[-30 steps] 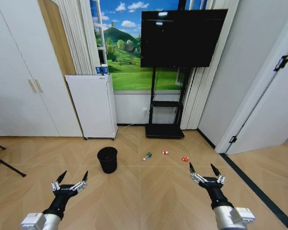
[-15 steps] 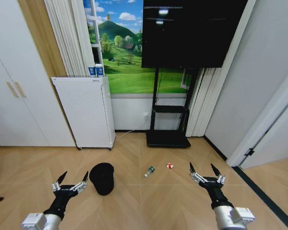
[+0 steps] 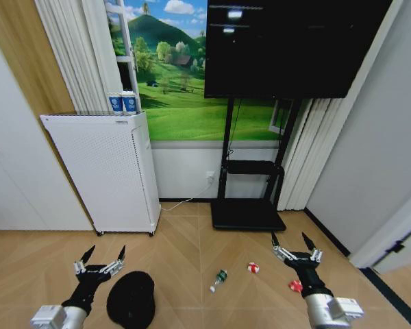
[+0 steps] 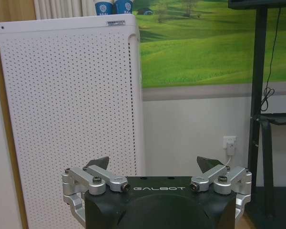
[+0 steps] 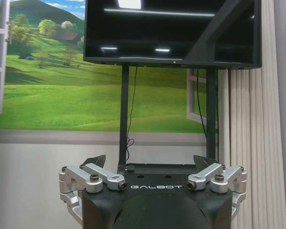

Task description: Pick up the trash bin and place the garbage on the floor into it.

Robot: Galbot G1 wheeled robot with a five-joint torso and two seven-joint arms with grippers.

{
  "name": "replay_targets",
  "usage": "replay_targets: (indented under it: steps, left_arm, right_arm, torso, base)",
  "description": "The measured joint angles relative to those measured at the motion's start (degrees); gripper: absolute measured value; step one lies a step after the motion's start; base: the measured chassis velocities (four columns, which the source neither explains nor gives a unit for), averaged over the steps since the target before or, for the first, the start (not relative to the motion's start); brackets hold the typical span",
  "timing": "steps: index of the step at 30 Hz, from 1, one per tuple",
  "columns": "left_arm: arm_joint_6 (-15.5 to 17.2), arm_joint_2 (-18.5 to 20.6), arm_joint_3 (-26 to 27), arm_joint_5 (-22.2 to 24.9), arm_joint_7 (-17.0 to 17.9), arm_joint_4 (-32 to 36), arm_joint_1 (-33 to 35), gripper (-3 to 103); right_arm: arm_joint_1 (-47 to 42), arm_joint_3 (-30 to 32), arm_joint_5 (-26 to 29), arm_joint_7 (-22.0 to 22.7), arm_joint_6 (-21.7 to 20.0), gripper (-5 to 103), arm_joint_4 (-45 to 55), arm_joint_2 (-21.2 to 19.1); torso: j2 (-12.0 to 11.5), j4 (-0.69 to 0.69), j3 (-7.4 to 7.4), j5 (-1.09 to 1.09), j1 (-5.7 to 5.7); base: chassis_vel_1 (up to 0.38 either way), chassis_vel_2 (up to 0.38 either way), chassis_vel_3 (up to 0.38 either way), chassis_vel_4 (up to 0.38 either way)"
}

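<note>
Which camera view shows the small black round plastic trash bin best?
The head view: the small black round plastic trash bin stands on the wood floor, beside the left gripper. Both wrist views face the wall, not the bin.

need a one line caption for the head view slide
Open left gripper beside the small black round plastic trash bin; open right gripper above a red-and-white crumpled wrapper on herringbone wood floor.

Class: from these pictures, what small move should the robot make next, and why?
Probably lower the left gripper toward the trash bin. Its fingers are open and empty, the bin stands just beside it, and the garbage lies loose on the floor. The right gripper is open too.
</note>
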State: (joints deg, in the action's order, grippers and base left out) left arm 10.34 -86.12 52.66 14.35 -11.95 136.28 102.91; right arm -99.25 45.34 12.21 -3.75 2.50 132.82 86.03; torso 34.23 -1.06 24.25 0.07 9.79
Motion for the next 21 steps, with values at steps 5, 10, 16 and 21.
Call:
replay_targets:
  steps: [5,10,16,21]
  left_arm:
    - [1.36,0.01,0.72,-0.51,1.58,-0.47,1.75,100]
    - [5.51,0.07,2.94,1.9,3.88,-1.25,4.75,100]
    - [5.8,0.15,4.88,4.86,4.88,-2.17,5.41,100]
    - [4.69,0.13,4.03,4.86,6.12,-2.18,4.8,100]
  right_arm:
    - [0.12,0.22,-1.06,1.45,0.86,100,-0.26,-0.03]
    - [0.13,0.25,-1.6,1.59,1.27,100,-0.74,0.16]
    - [0.46,-0.12,-1.77,1.84,1.65,100,-1.54,0.3]
    - [0.89,-0.22,-0.83,2.98,1.63,100,-1.86,0.13]
  torso:
    - [-0.01,0.01,0.02,-0.11,0.03]
    - [0.0,-0.04,-0.01,-0.12,-0.01]
    - [0.02,0.01,-0.02,-0.09,-0.04]
    - [0.01,0.0,-0.01,-0.08,-0.03]
  base:
    - [-0.226,0.243,0.237,-0.242]
    - [-0.053,0.041,0.009,-0.031]
    - [0.06,-0.046,-0.054,0.042]
    - [0.021,-0.007,-0.014,0.019]
